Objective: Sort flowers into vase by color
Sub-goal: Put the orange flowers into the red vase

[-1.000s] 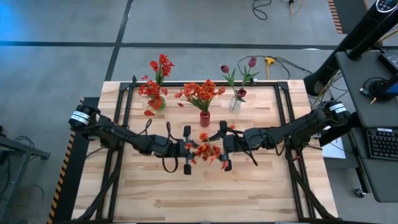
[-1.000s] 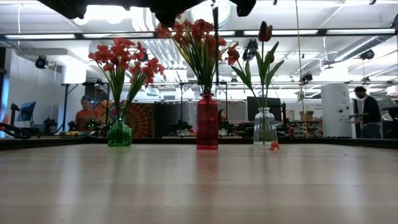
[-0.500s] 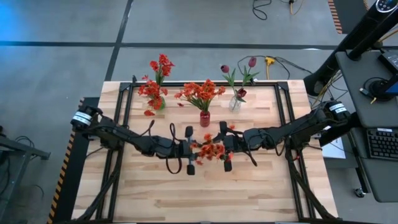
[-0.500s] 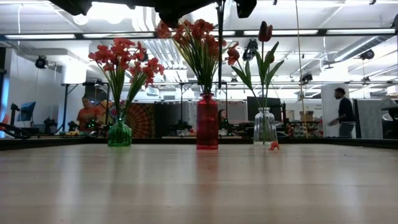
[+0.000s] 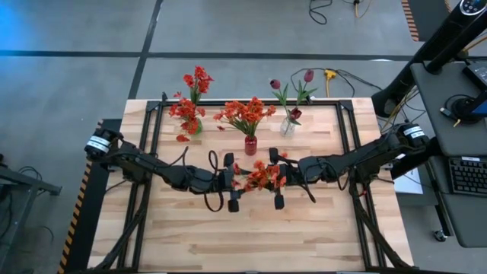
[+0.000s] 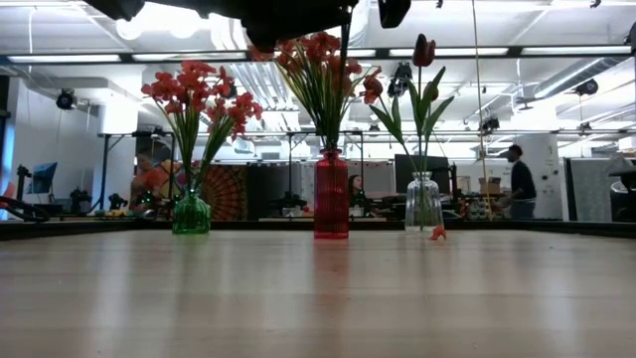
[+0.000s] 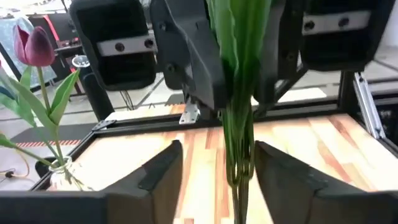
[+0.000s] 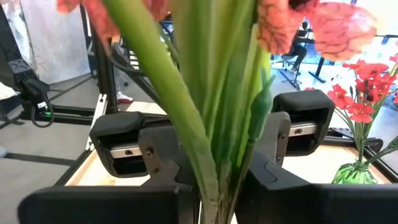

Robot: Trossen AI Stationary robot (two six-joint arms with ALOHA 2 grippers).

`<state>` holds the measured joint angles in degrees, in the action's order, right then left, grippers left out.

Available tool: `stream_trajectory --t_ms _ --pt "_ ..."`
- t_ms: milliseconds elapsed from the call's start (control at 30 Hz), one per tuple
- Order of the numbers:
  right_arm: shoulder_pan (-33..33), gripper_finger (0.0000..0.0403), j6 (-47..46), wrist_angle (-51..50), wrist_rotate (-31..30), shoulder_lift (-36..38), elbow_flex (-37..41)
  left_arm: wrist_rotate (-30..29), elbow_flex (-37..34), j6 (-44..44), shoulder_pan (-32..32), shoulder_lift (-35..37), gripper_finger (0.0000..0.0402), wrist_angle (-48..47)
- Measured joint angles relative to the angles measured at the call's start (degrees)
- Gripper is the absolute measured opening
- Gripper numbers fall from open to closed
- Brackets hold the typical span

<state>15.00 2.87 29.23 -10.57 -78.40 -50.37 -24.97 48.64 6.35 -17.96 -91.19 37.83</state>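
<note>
- Step in hand, as I judge it: an orange-red bunch [image 5: 262,176] is held up over the middle of the tabletop [image 5: 304,228], between the two grippers, on its way to a vase.
- The right gripper [image 5: 276,181] has its jaws closed on the bunch's green stalks; its wrist view shows the stalks [image 8: 214,124] running straight down between its fingers.
- The left gripper [image 5: 230,183] sits just beside the bunch on the other side. Its wrist view shows the stalks [image 7: 239,124] hanging free in the gap between its fingers [image 7: 158,177], so its jaws look open and grip nothing.
- Next move, in my judgement: carry the bunch to the red vase [image 5: 250,144], which already holds orange-red blooms, then lower the stalks into its narrow neck. That calls for keeping the stalks upright and together.
- In the way: the blooms already in the red vase [image 6: 316,60] spread wide above its neck and may snag the incoming bunch.
- Around: a green vase [image 5: 194,125] with red flowers to the left, a clear vase [image 5: 288,126] with maroon blooms to the right, both near the far edge.
- A loose red bloom lies on the tabletop near the clear vase.
- People show in the room beyond.
</note>
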Motion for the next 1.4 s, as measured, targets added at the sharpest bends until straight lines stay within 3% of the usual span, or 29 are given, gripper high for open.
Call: stream_trajectory --t_ms 133,267,400,633,833,1000,1167,1400 --pt "0.0 0.0047 -1.3 -0.6 -0.2 1.2 0.0 0.0 0.0 -1.1 -0.5 2.6 0.0215 -6.3" --pt "0.0 0.0043 -1.6 -2.8 -5.1 3.4 0.0 0.1 0.0 -4.6 -0.5 7.5 0.0235 -16.2" --pt "-0.1 0.0043 -1.6 -3.7 -10.1 5.4 0.0 0.0 0.0 -5.6 -0.5 13.9 0.0238 -26.3" --pt "-2.3 0.0043 0.1 -2.1 -10.5 6.1 0.0 0.0 -0.7 -2.4 -0.5 25.5 0.0229 -39.8" --pt "-5.2 0.0043 3.4 1.3 -11.3 5.6 0.0 0.0 -6.7 0.0 -0.5 33.3 0.0217 -39.1" --pt "-7.3 0.0043 5.3 3.3 -16.8 5.7 0.0 -3.6 -12.3 2.0 -0.3 39.7 0.0210 -36.2" --pt "-9.2 0.0043 4.2 2.8 -18.1 5.6 -1.9 -9.9 -14.4 1.6 -0.3 45.1 0.0208 -35.9" --pt "-9.4 0.0043 6.2 0.3 -18.0 4.0 -4.7 -10.2 -16.3 0.6 -0.3 48.7 0.0207 -36.0"
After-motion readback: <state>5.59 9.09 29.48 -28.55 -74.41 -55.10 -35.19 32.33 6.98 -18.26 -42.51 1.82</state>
